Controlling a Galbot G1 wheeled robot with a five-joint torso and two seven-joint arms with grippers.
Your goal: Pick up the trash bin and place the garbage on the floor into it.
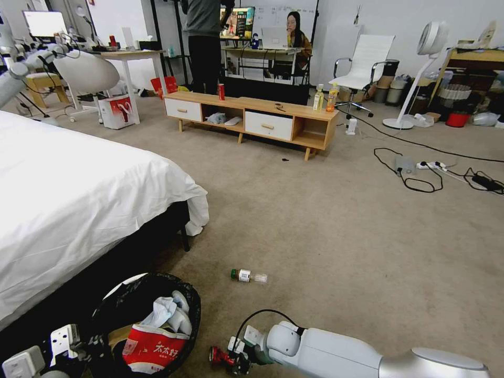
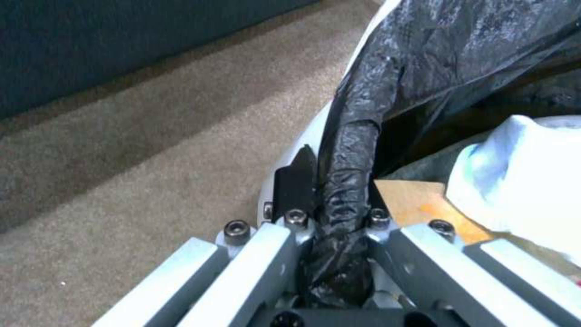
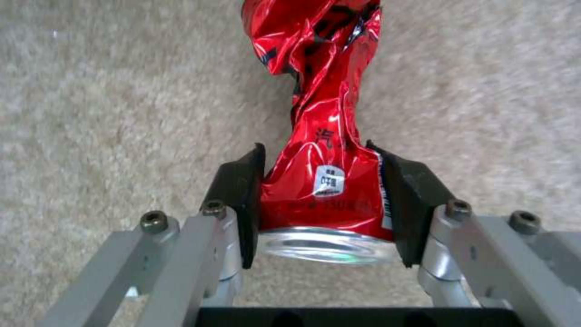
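In the head view, the trash bin [image 1: 152,320] sits beside the bed [image 1: 68,210], a clear bottle [image 1: 249,275] lying on open carpet [image 1: 341,236]. Left wrist view: the left gripper [image 2: 345,195] pinches the bin's bag-lined rim. Right wrist view: the right gripper [image 3: 327,200] clamps a crushed red can [image 3: 321,136].

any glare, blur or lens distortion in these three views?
Head view: wide-angle bending, bed and far walls bow at the edges, even room light. Right wrist view: specular glare on the crushed red can clamped in the right hand; carpet behind it soft. Left wrist view: soft overall, sheen on the black bag of the trash bin pinched by the left hand.
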